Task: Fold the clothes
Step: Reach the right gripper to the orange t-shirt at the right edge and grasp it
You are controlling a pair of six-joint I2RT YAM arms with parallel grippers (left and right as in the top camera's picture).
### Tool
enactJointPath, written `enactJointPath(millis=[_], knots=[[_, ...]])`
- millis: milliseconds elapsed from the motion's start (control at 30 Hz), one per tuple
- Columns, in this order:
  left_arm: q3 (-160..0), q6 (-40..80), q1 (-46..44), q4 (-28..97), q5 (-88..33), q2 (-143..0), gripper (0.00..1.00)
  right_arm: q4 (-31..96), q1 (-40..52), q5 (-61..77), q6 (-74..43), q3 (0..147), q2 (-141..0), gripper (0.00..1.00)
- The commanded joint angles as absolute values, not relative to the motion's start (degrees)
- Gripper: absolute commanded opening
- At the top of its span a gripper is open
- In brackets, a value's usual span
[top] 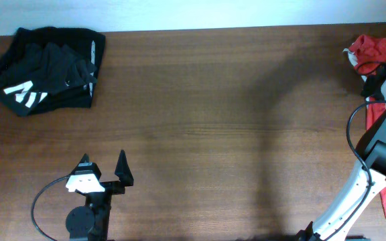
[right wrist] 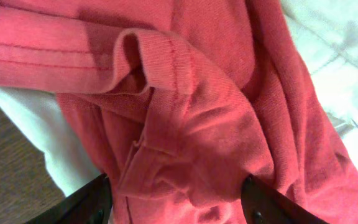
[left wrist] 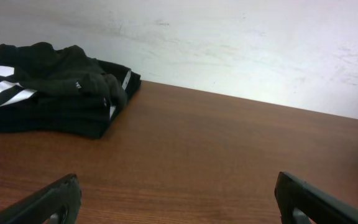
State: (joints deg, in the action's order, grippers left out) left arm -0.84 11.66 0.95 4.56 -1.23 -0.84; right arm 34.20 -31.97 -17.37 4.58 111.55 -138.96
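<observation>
T-shirt (top: 370,47) lies far right on table (top: 213,120); garment pile (top: 45,67) far left.

Red T-shirt (right wrist: 216,124) between right tool's (right wrist: 179,202) jaws

The overhead camera looks straight down on the counter (top: 200,134), while the left wrist camera, low over it, faces across to the black pile (left wrist: 48,93) and wall (left wrist: 229,50), and the right wrist camera sits close against the red shirt (right wrist: 197,124), both cloths also showing overhead at opposite ends.
</observation>
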Motion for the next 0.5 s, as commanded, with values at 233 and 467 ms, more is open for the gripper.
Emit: enactJointPath(millis=[233, 467], knots=[[-0.51, 11.97, 1.3, 4.67, -1.21, -0.47, 0.99, 34.02, -32.34, -16.01, 3.6, 112.84, -139.92, 0.44], [-0.51, 11.97, 1.3, 4.67, -1.21, -0.47, 0.99, 34.68, -32.4, -13.04, 2.13, 114.72, -139.9, 0.52]])
